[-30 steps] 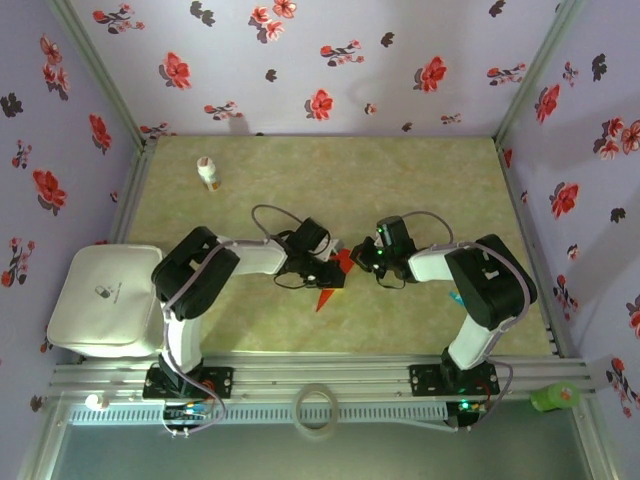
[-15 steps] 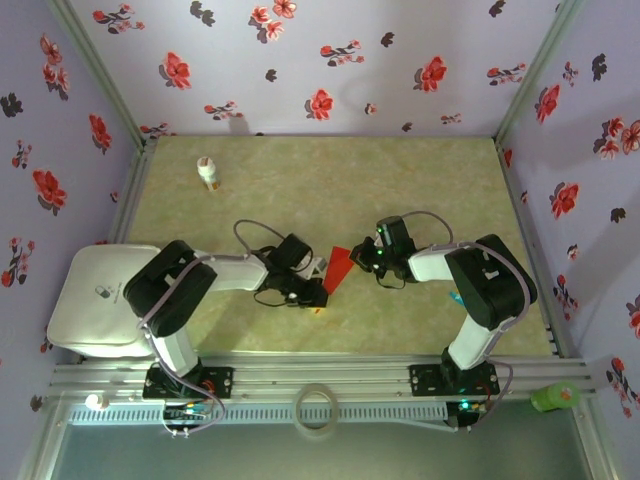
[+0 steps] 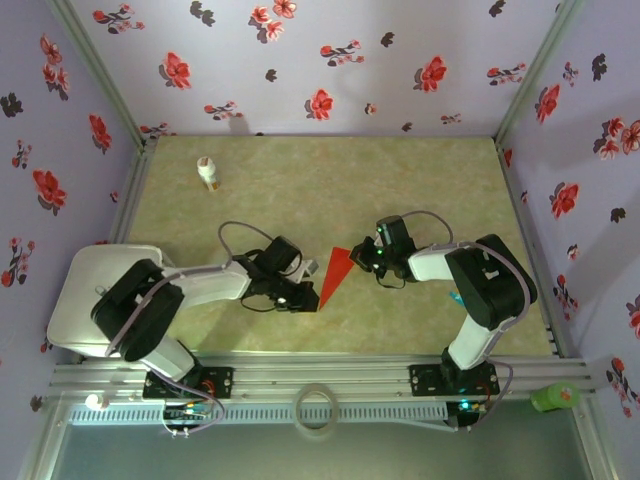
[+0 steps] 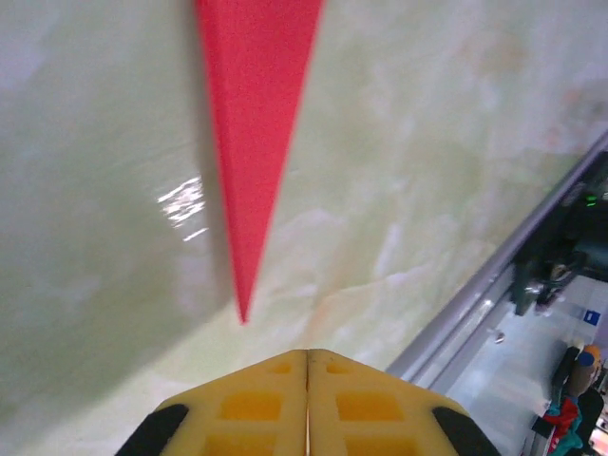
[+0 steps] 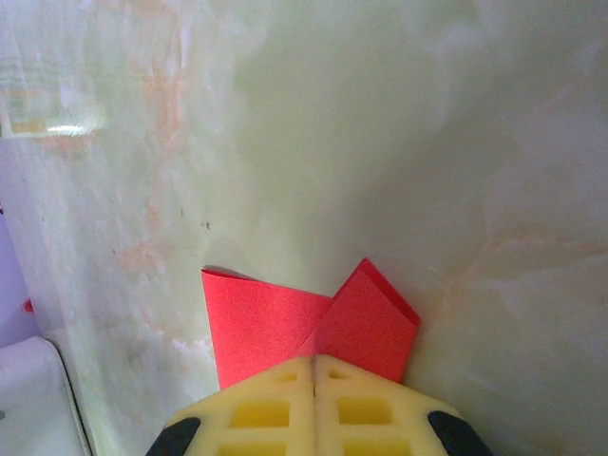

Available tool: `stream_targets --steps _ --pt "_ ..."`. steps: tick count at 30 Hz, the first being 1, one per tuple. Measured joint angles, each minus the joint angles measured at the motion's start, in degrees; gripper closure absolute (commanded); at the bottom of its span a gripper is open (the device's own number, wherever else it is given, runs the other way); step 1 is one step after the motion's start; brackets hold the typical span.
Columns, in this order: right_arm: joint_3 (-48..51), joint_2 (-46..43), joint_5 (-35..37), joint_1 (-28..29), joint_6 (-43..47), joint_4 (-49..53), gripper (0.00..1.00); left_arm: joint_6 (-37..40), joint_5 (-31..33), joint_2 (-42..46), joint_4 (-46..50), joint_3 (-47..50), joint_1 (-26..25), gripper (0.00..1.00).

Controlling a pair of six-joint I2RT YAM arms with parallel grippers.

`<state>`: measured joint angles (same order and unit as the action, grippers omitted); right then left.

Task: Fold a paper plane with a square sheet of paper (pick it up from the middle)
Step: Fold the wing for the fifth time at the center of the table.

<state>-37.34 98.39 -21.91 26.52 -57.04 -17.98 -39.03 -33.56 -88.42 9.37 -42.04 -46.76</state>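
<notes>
Red paper plane point(image 3: 334, 277): lying as a slim dart near the middle of the tabletop point(image 3: 430, 180); in the top view its sharp tip is pointing toward 7 o'clock and its wide end toward 1 o'clock.
Left claw point(image 4: 307, 355): showing its yellow pads pressed together with nothing between them; sitting just beside the dart's tip, on its 9 o'clock side, apart from the paper.
Tip in the left wrist view: ending just short of the pads at their 12 o'clock and throwing a shadow toward 9 o'clock.
Right claw point(image 5: 313, 359): resting with its pads together over the dart's wide end; the red paper is running in under them, and I cannot tell whether it is being pinched or only pressed.
Fold in the right wrist view: one flap is overlapping the flat part at 1 o'clock of the pads.
White bottle point(image 3: 208, 173): standing upright at 10 o'clock on the tabletop, well apart from the dart.
White pouch point(image 3: 95, 300): lying at 9 o'clock, beside the left arm.
</notes>
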Motion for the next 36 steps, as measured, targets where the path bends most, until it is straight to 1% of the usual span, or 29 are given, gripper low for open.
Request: stream_targets --steps 4,7,10,15,18,23,26,29,32,36 --pt "0.0 0.0 0.0 0.0 0.0 0.0 1.00 -0.1 0.1 -0.2 -2.1 -0.4 0.5 0.88" --pt "0.0 0.0 0.0 0.0 0.0 0.0 1.00 -0.1 0.2 -3.8 -2.2 -3.0 1.0 0.85" --pt "0.0 0.0 0.0 0.0 0.0 0.0 1.00 -0.1 0.2 -8.5 -2.8 -7.8 1.1 0.83" --pt "0.0 0.0 0.0 0.0 0.0 0.0 1.00 -0.1 0.6 -14.3 -5.1 -14.4 1.4 0.83" --pt "0.0 0.0 -0.1 0.0 0.0 0.0 1.00 -0.1 0.7 -17.6 -5.6 -17.7 1.5 0.85" --pt "0.0 0.0 -0.1 0.0 0.0 0.0 1.00 -0.1 2.6 -22.1 -3.8 -21.6 1.5 0.86" --pt "0.0 0.0 -0.1 0.0 0.0 0.0 1.00 -0.1 4.0 -24.0 -1.5 -22.6 1.5 0.87" --pt "0.0 0.0 -0.1 0.0 0.0 0.0 1.00 -0.3 4.2 -24.3 -1.2 -22.4 1.6 0.88" --pt "-0.2 0.0 -0.2 0.0 0.1 0.3 0.99 -1.1 4.2 -24.1 -2.7 -21.3 1.7 0.89" --pt "-1.9 0.0 -0.3 0.0 1.5 3.5 0.99 -2.5 4.3 -23.3 -5.6 -19.3 1.7 0.91"
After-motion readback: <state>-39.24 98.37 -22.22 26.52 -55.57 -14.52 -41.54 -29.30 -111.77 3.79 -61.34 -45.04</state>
